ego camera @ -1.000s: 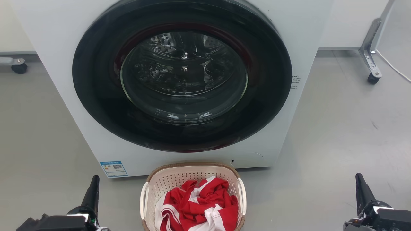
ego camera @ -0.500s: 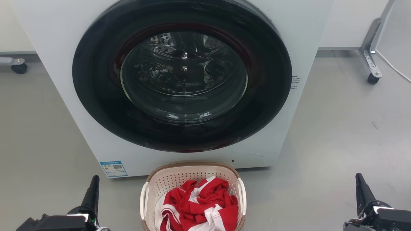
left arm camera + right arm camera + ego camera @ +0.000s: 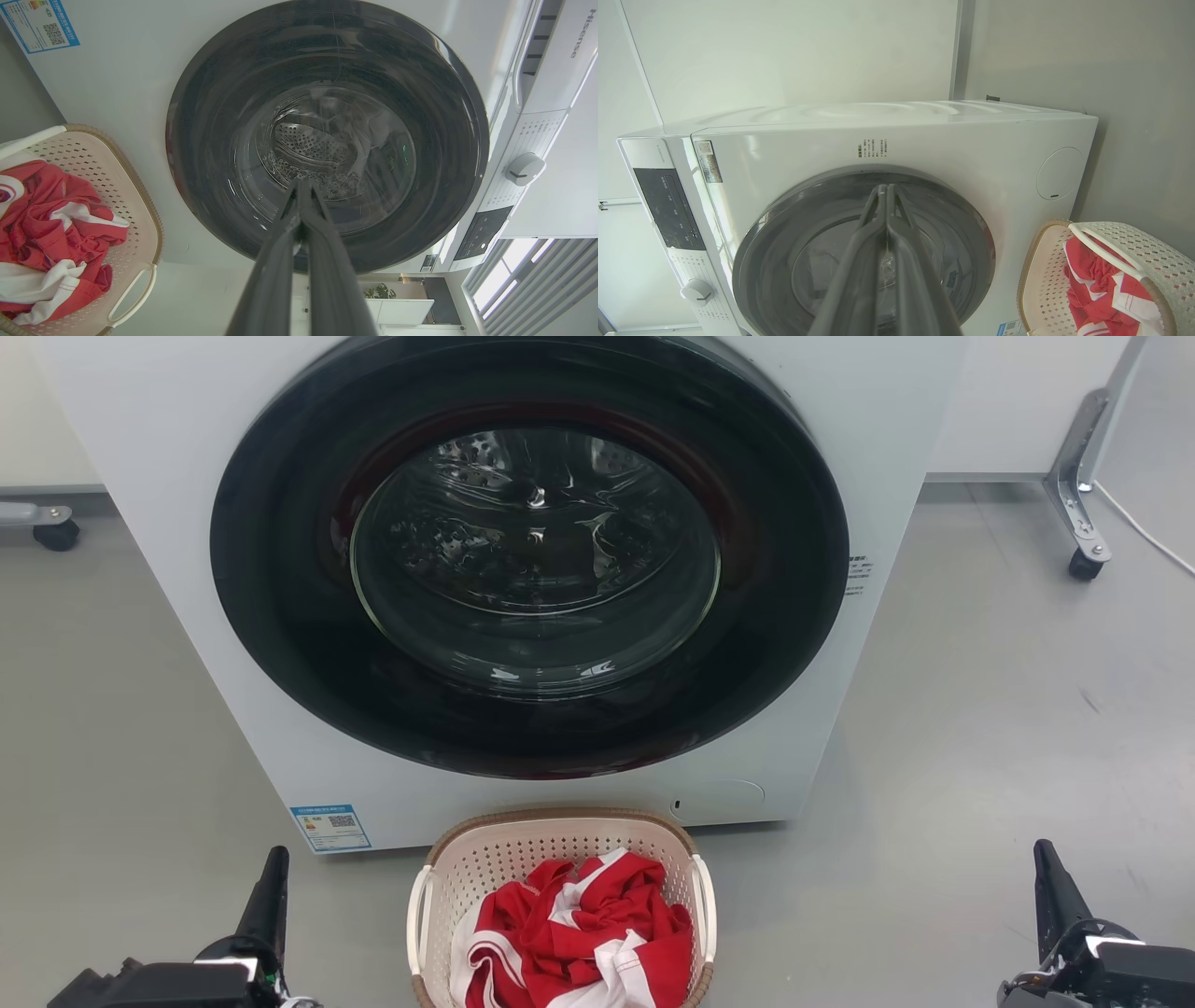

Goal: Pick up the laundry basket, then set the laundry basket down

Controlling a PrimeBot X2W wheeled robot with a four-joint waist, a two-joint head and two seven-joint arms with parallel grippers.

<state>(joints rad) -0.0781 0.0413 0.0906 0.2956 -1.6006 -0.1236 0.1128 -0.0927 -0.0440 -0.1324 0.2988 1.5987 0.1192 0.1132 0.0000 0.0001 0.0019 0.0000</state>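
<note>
The laundry basket (image 3: 523, 851) stands on the grey floor (image 3: 980, 756) directly in front of the white washing machine (image 3: 168, 569), its far rim close to the machine's base and below the closed round door (image 3: 532, 551). A crumpled red and white garment (image 3: 579, 933) lies in it. In the head view the basket sits between the two arms. The left gripper (image 3: 276, 859) stands off its left side and the right gripper (image 3: 1046, 859) is well apart on its right, so the left arm looks the nearer. Neither touches the basket. Both grippers point forward toward the machine, and in the wrist views each pair of fingers is pressed together with nothing between them. The white left handle (image 3: 415, 919) and right handle (image 3: 707, 919) run along the basket's two sides, one facing each arm. That suggests a lift from both sides, with each gripper moving inward and down. The basket's near end is cut off by the picture edge, so its long axis cannot be told for certain.
</note>
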